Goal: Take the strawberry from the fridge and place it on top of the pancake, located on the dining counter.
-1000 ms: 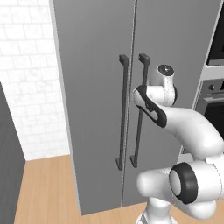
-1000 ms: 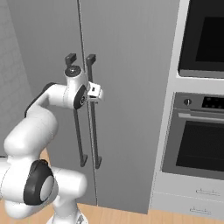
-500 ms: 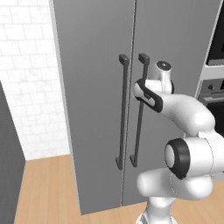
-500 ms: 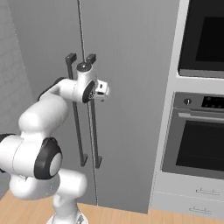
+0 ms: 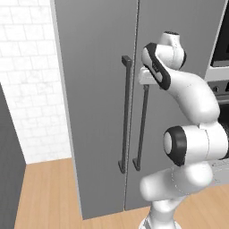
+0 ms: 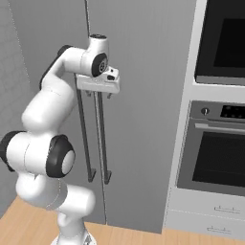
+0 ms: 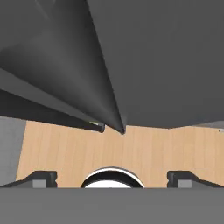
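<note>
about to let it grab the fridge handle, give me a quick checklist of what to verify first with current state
1. Fridge doors shut, both flush: ok.
2. Gripper open, fingers spread wide in the hand view: ok.
3. Nothing held between the fingers: ok.
4. Gripper level with the top of the handles, close in front of the doors: ok.
5. Fingers actually straddling one handle: cannot tell; the hand looks downward along the bars.
6. Which door's handle it is aimed at: the right-hand door's.
</note>
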You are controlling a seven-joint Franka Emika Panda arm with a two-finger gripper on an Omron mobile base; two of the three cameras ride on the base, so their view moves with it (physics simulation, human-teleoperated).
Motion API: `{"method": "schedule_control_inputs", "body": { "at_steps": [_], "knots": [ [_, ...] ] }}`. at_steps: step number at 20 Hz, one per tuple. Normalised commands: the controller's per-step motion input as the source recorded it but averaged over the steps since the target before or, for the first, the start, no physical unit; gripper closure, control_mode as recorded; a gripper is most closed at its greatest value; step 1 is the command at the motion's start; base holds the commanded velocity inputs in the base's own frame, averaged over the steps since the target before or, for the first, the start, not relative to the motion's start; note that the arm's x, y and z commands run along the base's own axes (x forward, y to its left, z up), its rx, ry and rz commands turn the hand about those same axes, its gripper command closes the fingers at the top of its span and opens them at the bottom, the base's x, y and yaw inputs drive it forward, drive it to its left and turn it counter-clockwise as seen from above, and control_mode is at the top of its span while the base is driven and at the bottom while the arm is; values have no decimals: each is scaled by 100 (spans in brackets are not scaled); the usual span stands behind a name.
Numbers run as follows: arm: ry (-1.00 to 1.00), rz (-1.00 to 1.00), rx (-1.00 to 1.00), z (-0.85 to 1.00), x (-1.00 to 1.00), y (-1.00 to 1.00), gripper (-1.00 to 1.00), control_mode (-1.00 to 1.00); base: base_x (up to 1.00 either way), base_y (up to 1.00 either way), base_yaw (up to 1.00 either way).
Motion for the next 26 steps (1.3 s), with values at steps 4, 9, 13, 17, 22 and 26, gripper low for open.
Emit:
{"method": "schedule_control_inputs", "body": {
  "at_steps": [4,9,13,17,22,26],
  "knots": [
    [-76,-3,-7,-54,-94,56,-100,-100,0,0,0],
    [-48,-1,-1,-36,11,6,-100,-100,0,0,0],
    [-2,0,0,-6,65,-53,-100,-100,0,0,0],
    [2,0,0,-4,71,-15,-100,-100,0,0,0],
    [-18,-4,0,-26,34,16,-100,-100,0,0,0],
    [-24,-9,0,-32,26,14,-100,-100,0,0,0]
  ]
}}
